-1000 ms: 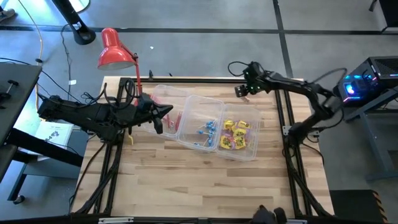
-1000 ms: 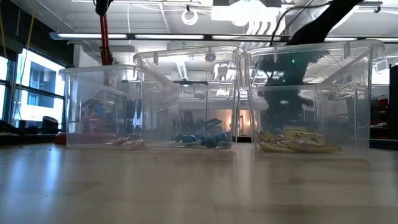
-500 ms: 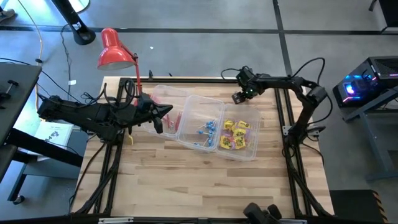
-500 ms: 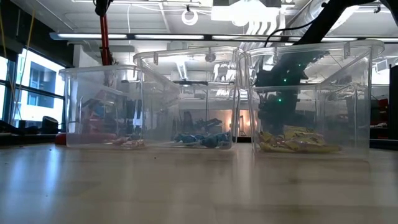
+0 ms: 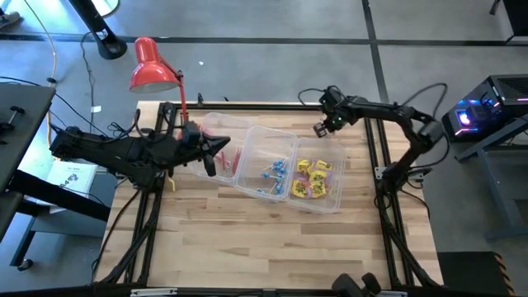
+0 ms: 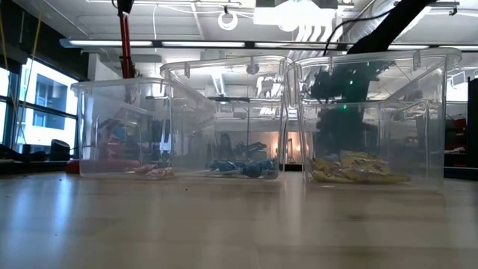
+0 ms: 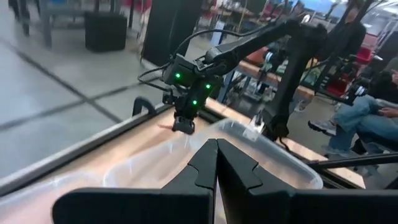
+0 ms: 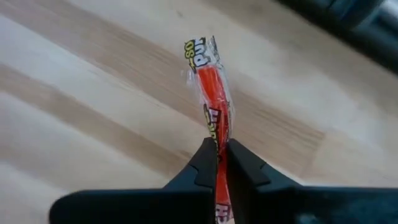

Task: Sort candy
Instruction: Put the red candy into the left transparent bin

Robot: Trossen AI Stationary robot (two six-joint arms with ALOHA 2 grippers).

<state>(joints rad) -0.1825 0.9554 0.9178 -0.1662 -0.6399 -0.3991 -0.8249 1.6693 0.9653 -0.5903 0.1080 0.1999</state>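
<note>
1. Three clear bins (image 5: 247,132) centre frame: red sticks (image 5: 232,157) left, blue pieces (image 5: 273,173) middle, yellow packets (image 5: 310,177) right.
2. Right gripper (image 8: 219,163) upper right, clamped on red stick candy (image 8: 211,106).
3. Left gripper (image 5: 221,147) closed, empty, over left bin.
4. Wooden table (image 5: 247,239); red lamp (image 5: 151,66) upper left.

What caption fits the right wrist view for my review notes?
Right gripper, jaws shut on a slim red candy stick in clear wrapping, above the wooden table.

Robotics lab, concrete floor (image 5: 272,74), framed wooden table (image 5: 214,247), ceiling light strips (image 6: 179,43), computer tower (image 5: 487,111)
</note>
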